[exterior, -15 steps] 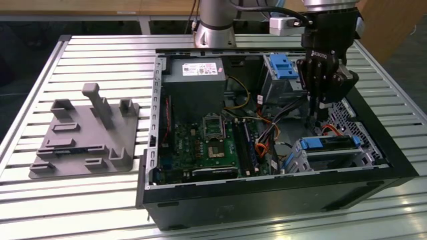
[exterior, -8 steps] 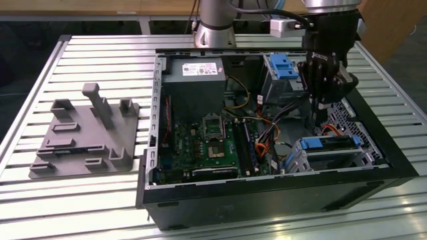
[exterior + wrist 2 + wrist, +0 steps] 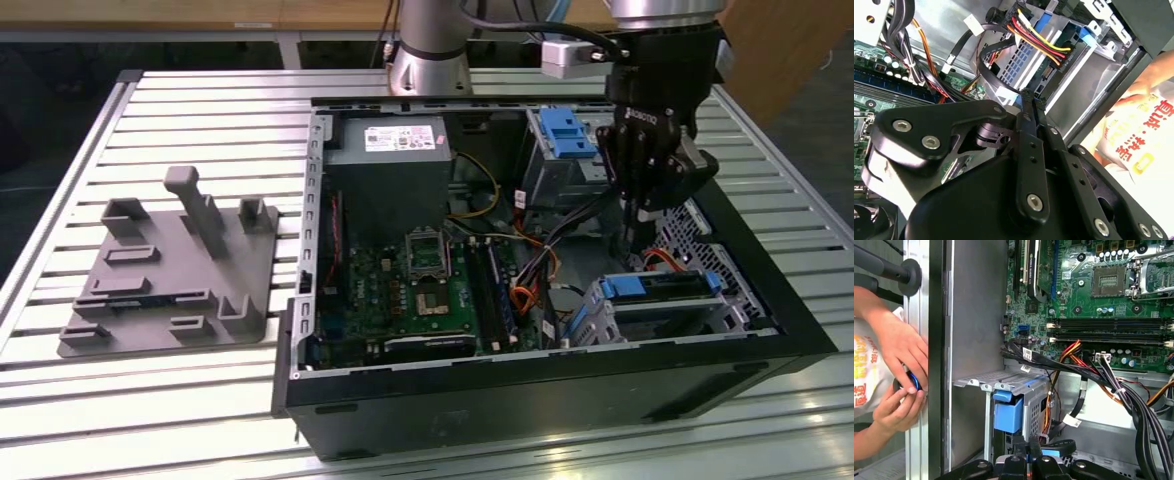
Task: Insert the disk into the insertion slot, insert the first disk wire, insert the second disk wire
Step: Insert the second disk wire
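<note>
Pale slatted aluminium surface (image 3: 160, 400) lies nearest in the exterior view, its ribs glossy, with wood-toned panelling (image 3: 174, 10) behind. On it stand a matte grey plastic fixture (image 3: 167, 270) of pegs and pockets and, toward the exterior view's right, a black open computer case (image 3: 534, 400). Inside, the silver disk with its blue carrier frame (image 3: 661, 287) sits in the low perforated sheet-metal insertion slot (image 3: 674, 318) at the case's near corner, and the black tool (image 3: 643, 205) hangs above and beyond it. In the second wrist view the tool's (image 3: 1029, 96) bolted angular fingers (image 3: 1026, 150) are drawn narrow, pinching the end of a black flat cable (image 3: 985, 65) beside the slot (image 3: 1074, 70). In the first wrist view a person's hands (image 3: 901, 352) meet outside the grey case wall (image 3: 974, 315), and the disk's blue frame (image 3: 1008, 415) shows within the slot (image 3: 1031, 400), near a green motherboard (image 3: 1094, 305).
</note>
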